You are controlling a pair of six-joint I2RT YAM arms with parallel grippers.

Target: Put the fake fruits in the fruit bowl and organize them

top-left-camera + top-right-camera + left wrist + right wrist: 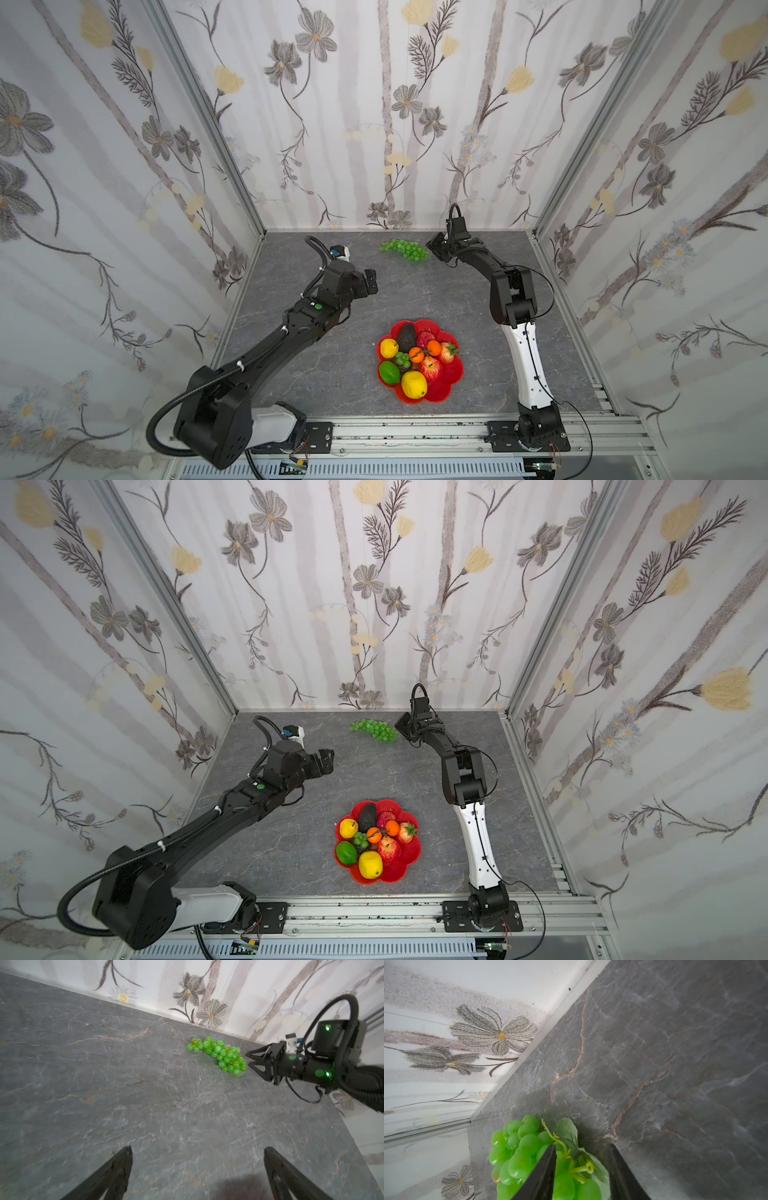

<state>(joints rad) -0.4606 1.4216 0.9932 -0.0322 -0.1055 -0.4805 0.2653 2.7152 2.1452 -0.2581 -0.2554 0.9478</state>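
Well beyond the fruit bowl: right gripper at the grape bunch.
The bunch lies on the table, far from the bowl holding the other fruits. Jaws stand part-open astride stem and leaf, clamping nothing yet; best closed on the stem, not the leaf. Left gripper hangs wide open, empty.

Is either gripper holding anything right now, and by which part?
Nothing is held. The right gripper stands open astride the stem end of the grape bunch; the left gripper is open, empty.
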